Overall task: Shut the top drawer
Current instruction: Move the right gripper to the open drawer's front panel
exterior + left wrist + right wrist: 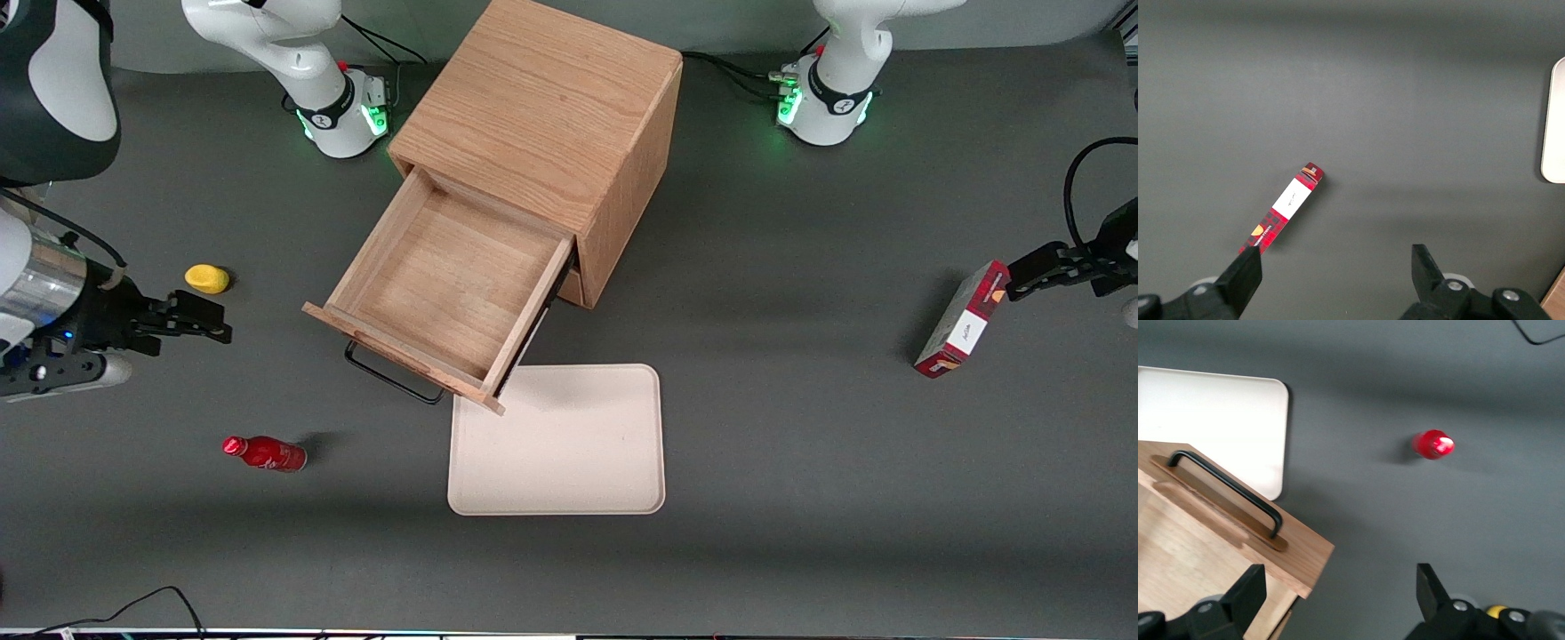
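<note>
Now top drawer [442,286] gapes, pincer [206,322] beside.

A cream tray [569,453] lies flat on the grey surface [800,444]. Toward the working arm's end, a red bottle [265,453] stands upright, nearer the front camera than a small yellow object [207,278]. A red box [963,320] stands toward the parked arm's end.
</note>
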{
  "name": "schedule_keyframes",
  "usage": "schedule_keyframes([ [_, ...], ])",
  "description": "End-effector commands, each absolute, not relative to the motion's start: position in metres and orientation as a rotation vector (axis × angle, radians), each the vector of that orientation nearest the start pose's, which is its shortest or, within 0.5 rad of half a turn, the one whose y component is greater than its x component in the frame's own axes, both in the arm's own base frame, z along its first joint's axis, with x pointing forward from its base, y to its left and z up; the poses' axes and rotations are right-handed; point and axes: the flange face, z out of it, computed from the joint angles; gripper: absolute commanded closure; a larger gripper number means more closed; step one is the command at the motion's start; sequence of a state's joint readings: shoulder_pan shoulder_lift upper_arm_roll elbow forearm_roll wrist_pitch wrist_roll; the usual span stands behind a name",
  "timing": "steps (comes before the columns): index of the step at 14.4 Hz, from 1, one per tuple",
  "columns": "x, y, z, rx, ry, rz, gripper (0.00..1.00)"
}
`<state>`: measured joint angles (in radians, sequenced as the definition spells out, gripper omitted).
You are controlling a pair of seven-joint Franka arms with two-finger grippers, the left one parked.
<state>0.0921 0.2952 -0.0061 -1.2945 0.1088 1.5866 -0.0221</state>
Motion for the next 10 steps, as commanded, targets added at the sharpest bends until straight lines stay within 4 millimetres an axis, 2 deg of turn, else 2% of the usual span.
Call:
schedule_keyframes([
  [1, 0.647, 0.082, 0.58, -2.962, -0.291, -0.002, 0.0],
  [2, 0.649, 0.096, 0.574, -2.945, -0.457, -0.006, 0.0],
  [5, 0.667, 0.1, 0.553, -2.861, -0.888, -0.102, 0.0],
  [7, 0.674, 0.116, 0.542, -2.826, -1.149, -0.138, 0.0],
  [10, 0.677, 0.127, 0.529, -2.801, -1.219, -0.124, 0.0],
])
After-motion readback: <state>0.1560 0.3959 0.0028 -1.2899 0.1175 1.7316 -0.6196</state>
